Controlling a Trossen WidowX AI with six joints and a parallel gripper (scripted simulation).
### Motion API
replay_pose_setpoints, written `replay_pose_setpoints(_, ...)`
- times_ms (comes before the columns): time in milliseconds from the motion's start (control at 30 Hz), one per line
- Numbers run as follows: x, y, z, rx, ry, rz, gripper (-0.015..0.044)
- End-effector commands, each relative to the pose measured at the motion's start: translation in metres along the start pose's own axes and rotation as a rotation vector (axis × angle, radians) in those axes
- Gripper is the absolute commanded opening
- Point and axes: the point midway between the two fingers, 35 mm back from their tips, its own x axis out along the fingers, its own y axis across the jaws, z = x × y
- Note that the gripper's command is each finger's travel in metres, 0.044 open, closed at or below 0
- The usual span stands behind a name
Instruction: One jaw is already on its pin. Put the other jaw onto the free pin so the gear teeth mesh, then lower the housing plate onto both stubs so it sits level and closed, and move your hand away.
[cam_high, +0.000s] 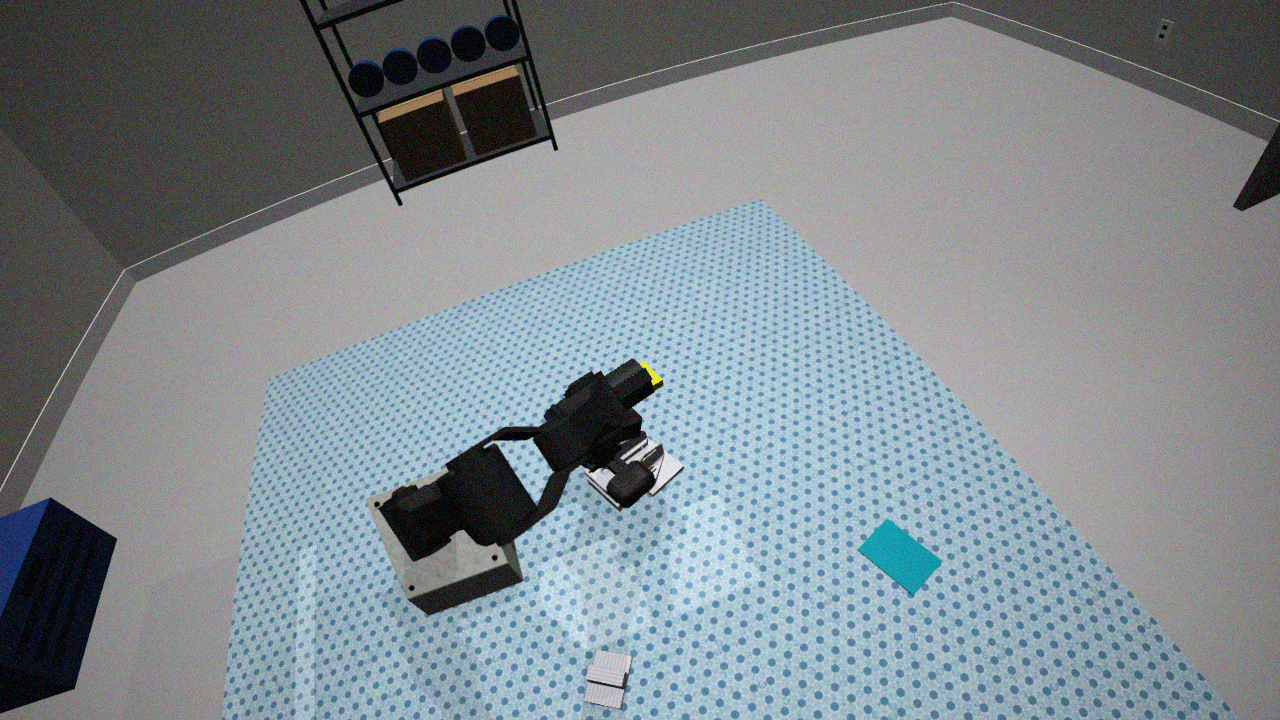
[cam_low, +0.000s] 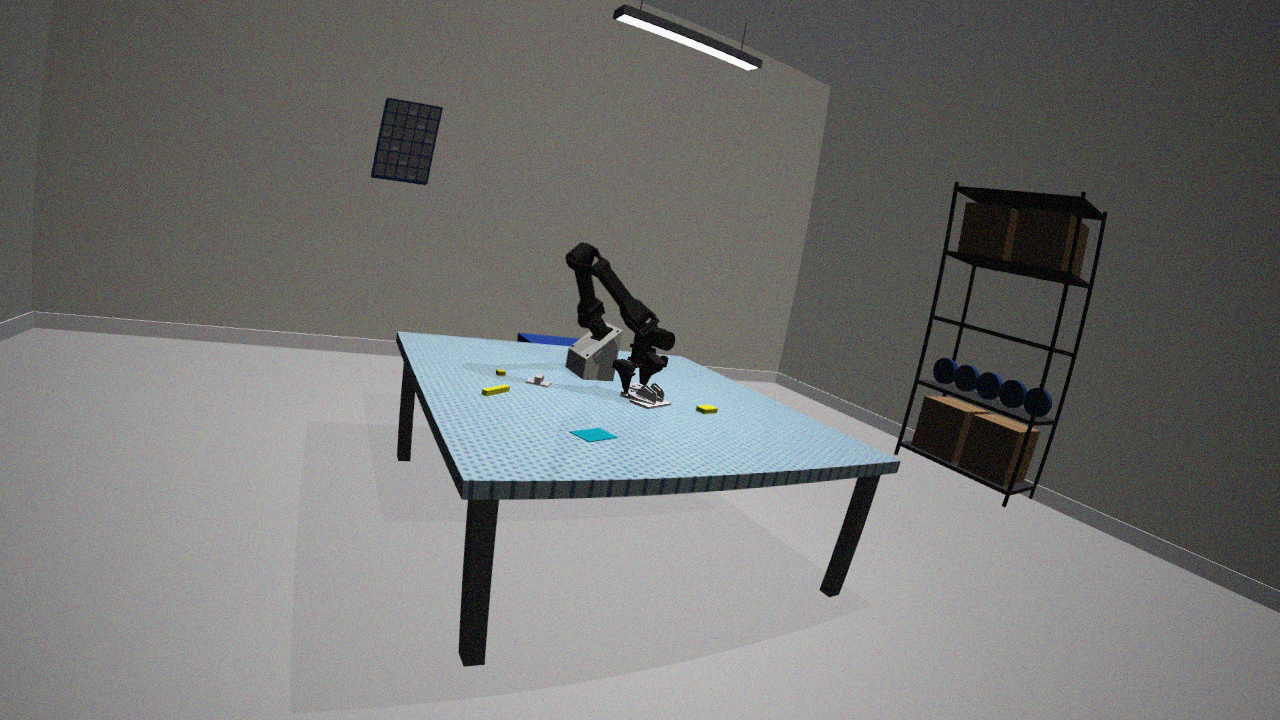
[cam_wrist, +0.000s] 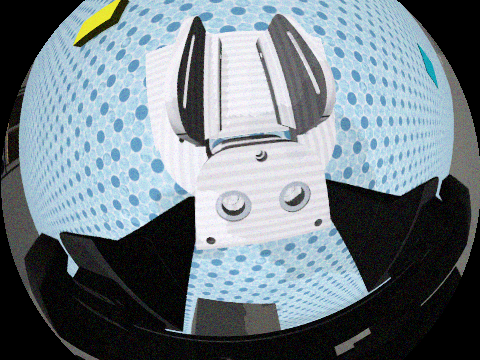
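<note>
While both jaws (cam_wrist: 192, 80) (cam_wrist: 304, 75) are standing side by side on the white base (cam_wrist: 160, 100) (cam_high: 669, 465) (cam_low: 650, 403), apparently with each on its pin, the gripper (cam_high: 631, 479) (cam_low: 637, 386) (cam_wrist: 259, 195) is gripping the housing plate (cam_wrist: 260, 175) by its sides, fingers spread wide around it. The plate is lying over the near end of the base, its two round holes showing the stubs beneath. Mounting the jaws seems done, though the tooth mesh is staying out of sight. Seating is probably nearing its end; whether the plate is sitting fully level, I cannot tell. Letting go and moving away are still remaining.
</note>
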Motion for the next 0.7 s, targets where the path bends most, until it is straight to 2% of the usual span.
replay_pose_setpoints(0, 0.0029, -0.0003, 0.0000, 0.002, 0.001, -0.004, 0.0351)
replay_pose_setpoints(667, 0.0058, -0.0003, 0.0000, 0.009, 0.002, -0.004, 0.0351)
